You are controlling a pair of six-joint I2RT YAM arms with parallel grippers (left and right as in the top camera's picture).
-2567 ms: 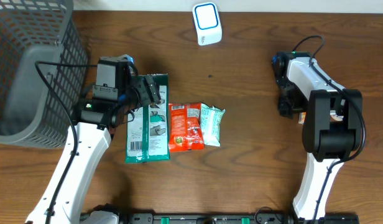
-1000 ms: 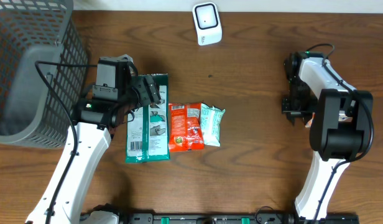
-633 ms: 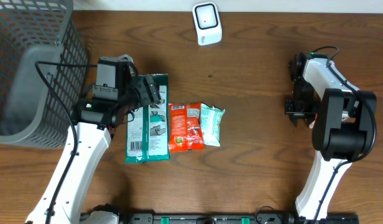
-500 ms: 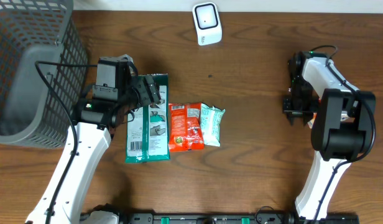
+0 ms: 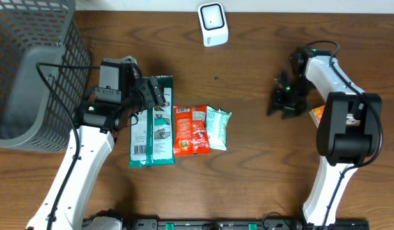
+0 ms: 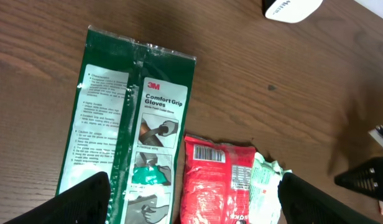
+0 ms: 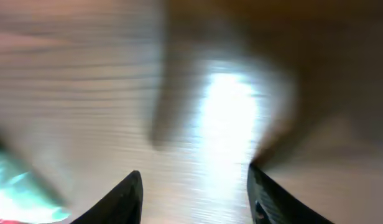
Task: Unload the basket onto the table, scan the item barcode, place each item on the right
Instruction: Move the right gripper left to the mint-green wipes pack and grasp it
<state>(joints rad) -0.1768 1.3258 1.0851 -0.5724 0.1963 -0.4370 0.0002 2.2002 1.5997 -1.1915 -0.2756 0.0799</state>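
Three packets lie side by side on the table: a green glove pack (image 5: 152, 128) (image 6: 132, 124), a red packet (image 5: 190, 130) (image 6: 216, 180) with its barcode facing up, and a pale green packet (image 5: 217, 128) (image 6: 263, 186). The white scanner (image 5: 213, 24) (image 6: 291, 7) stands at the far edge. My left gripper (image 5: 155, 96) (image 6: 194, 205) hovers open over the green pack's top end, holding nothing. Right of centre, my right gripper (image 5: 278, 102) (image 7: 194, 199) is open over bare wood; its view is blurred by motion. A small orange item (image 5: 317, 114) lies beside the right arm.
A grey wire basket (image 5: 31, 70) fills the far left corner. The right arm's links (image 5: 341, 121) stand along the right side. Bare wood lies between the packets and the right gripper.
The right gripper has swung left toward the table's middle and its jaws have narrowed. The orange item now shows on the table beside that arm. The left arm has not moved.
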